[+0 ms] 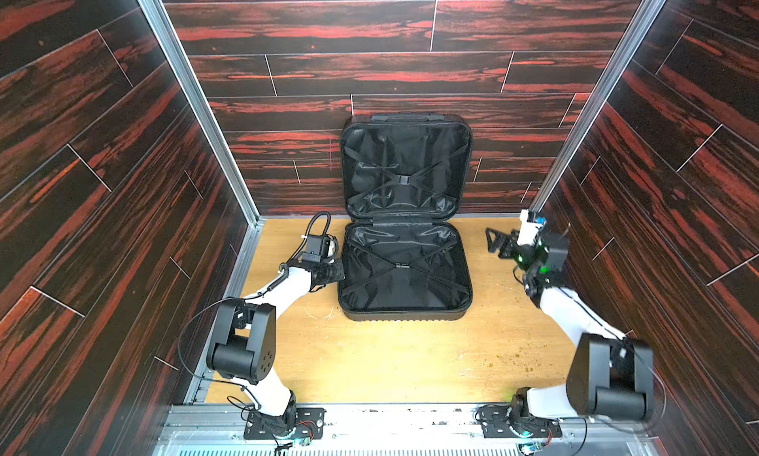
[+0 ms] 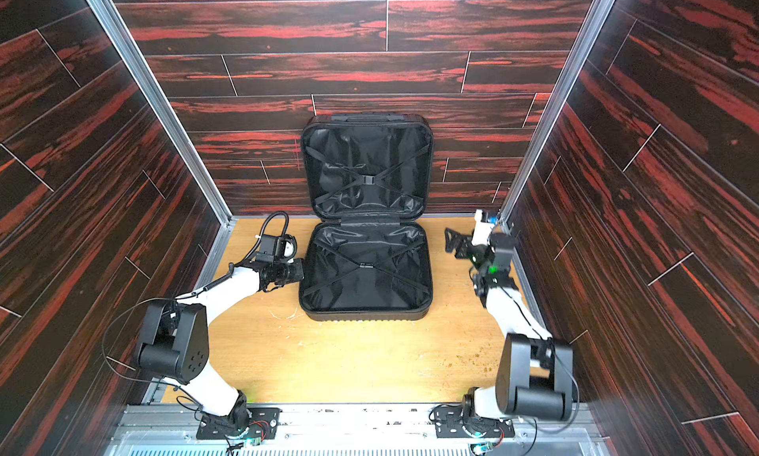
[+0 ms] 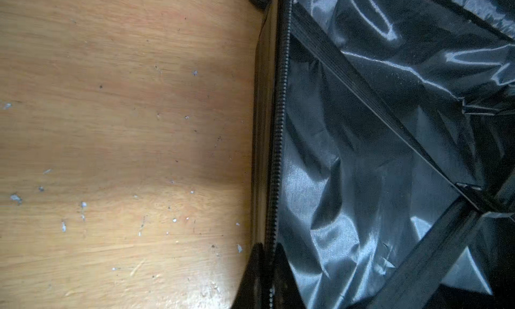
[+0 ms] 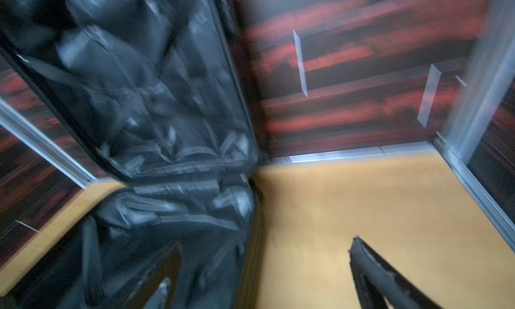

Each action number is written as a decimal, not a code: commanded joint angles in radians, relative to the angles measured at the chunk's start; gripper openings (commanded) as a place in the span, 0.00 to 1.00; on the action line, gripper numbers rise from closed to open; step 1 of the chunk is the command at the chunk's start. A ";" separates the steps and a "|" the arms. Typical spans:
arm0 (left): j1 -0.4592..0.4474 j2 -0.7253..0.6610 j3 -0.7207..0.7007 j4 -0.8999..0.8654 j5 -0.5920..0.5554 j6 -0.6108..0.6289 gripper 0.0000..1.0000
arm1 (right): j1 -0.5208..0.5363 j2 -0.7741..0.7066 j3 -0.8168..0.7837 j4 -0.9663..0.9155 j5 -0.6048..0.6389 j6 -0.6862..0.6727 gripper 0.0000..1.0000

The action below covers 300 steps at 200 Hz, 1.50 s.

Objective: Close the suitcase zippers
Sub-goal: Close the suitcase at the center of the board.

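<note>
Closest to the lens in both top views: left elbow (image 1: 242, 343), black and bulky, low left in the frame, and right elbow (image 1: 612, 376) low right, above a wooden table (image 1: 369, 363).

At centre frame, suitcase (image 1: 404, 314), black, lying wide open on the table. Lower half flat, lining and crossed straps facing up. Lid (image 1: 404, 154) upright behind it, leaning on the back wall (image 1: 410, 76).

Probably light, being empty. Stiff in the ribbed shell, soft and slick in the lining, which could catch in the teeth. Likely to swing down on its hinge under its own weight once tipped forward. Best taken by the lid's top rim to fold it shut, then by the small pulls. No pull clearly visible in any view.

Left arm low and stretched toward the case, white forearm near level, wrist beside the lower half's left rim. In the left wrist view, left gripper (image 3: 269, 249) at bottom centre, fingers pinched together on the zipper (image 3: 280, 121), a toothed black strip running up the rim. Cannot tell whether a pull sits between them.

Right arm reared up at the right of the frame, forearm steep. Right gripper (image 1: 493, 241) high over the table, aimed left at the case and well apart from it. Jaws spread wide, holding nothing. Right wrist view smeared with blur.
</note>
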 commanded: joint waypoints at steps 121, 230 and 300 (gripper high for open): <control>0.001 -0.046 0.012 -0.173 -0.023 0.067 0.00 | 0.100 0.578 0.833 -0.146 -0.046 -0.108 0.55; 0.001 -0.016 0.027 -0.146 0.000 0.032 0.00 | 0.115 0.977 1.568 -0.577 -0.165 -0.119 0.02; 0.000 -0.015 0.011 -0.033 0.003 -0.055 0.00 | 0.173 0.647 1.105 -0.398 -0.179 -0.179 0.00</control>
